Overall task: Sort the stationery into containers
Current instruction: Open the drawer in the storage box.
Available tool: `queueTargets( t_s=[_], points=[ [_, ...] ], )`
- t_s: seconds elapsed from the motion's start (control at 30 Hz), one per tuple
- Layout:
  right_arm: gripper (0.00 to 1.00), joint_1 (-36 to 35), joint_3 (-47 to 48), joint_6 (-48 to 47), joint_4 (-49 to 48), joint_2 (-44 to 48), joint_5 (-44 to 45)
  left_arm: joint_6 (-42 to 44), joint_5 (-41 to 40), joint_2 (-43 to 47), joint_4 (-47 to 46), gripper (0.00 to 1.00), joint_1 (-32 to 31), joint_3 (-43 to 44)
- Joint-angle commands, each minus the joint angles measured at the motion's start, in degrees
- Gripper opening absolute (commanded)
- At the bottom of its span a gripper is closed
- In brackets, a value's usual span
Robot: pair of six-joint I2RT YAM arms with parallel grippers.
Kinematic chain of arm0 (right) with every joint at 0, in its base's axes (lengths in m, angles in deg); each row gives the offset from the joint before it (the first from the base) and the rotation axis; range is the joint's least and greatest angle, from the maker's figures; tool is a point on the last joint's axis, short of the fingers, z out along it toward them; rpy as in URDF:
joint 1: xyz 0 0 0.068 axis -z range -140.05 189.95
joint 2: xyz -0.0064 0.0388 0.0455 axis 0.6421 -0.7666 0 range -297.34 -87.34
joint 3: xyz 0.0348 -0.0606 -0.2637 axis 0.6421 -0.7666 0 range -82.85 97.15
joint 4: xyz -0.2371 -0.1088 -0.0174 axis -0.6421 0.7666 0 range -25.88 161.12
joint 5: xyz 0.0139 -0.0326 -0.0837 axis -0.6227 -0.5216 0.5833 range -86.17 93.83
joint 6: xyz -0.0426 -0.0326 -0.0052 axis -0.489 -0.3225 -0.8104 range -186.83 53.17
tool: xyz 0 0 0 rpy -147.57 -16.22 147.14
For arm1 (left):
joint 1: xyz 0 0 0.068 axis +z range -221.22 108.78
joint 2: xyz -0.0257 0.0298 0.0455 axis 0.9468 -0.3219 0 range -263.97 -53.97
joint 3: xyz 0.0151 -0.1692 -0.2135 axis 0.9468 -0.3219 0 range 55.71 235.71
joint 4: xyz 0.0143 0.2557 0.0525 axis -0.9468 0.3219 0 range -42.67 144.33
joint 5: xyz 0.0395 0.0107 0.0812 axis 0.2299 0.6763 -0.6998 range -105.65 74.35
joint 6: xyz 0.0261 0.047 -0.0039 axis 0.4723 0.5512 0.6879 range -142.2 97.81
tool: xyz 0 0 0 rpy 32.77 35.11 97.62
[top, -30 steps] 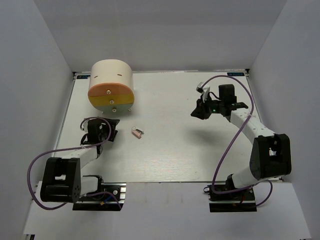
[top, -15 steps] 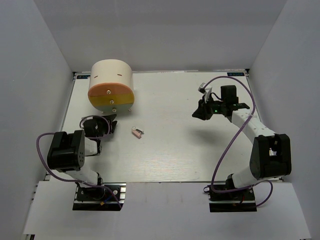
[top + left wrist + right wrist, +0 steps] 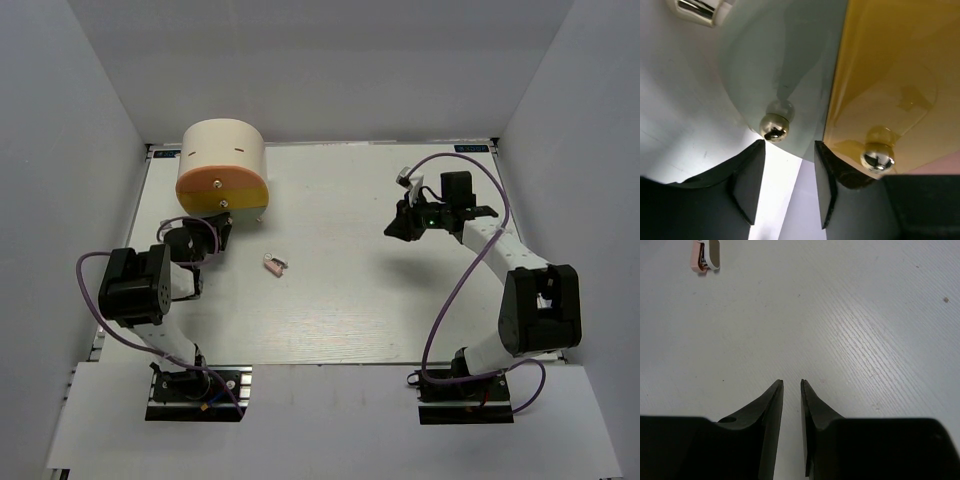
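**Container.** One cream drum organiser lies on its side at the far left of the table, with its round front turned toward the arms. The front is orange above, yellow in the middle and grey-green below, and it is closed. No view shows what is inside.

The left wrist view is very close. It shows a greyish panel beside an amber panel, each with one small shiny knob: the grey-side knob and the amber-side knob.

**Stationery.** The pink-and-white clip lies flat on the table outside the organiser. It is near the organiser's front, off to the lower right in the top view, between the two arms and nearer the left one. It also shows in the top left corner of the right wrist view, well ahead of that arm's fingertips.

**Left gripper**. It is at the foot of the organiser's front. The jaws are apart with bare table showing in the gap and nothing between them. The grey-side knob sits just beyond the tips, close to the left finger; I cannot tell if it is touched.

**Right gripper**. It is over bare table on the right half, well apart from the organiser. The jaws are nearly together with a slim gap, and they hold nothing.

**Against one second ago.**
- The left arm was folded back, with its elbow raised near the table's front edge. It is now lower and stretched forward toward the organiser.
- Its gripper has moved from a little in front of the organiser to right at the lower front.
- The left jaws are narrower.
- The organiser and clip are where they were.
- The right arm is almost unchanged.
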Motion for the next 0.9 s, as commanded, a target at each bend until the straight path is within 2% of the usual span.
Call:
queueTargets(
  t_s=[0.0,0.47,0.87],
  points=[
    [0.27,0.4,1.8,0.0,0.9,-0.8,-0.9,-0.2,0.7,-0.5,-1.5,0.53,0.4,1.7],
    [0.28,0.4,3.6,-0.7,2.3,-1.9,-0.9,4.4,1.3,-2.2,4.5,0.48,0.4,5.3],
    [0.28,0.6,4.4,-0.9,2.9,-2.7,-1.1,6.1,1.3,-3.9,5.1,0.46,0.4,5.9]
  ],
)
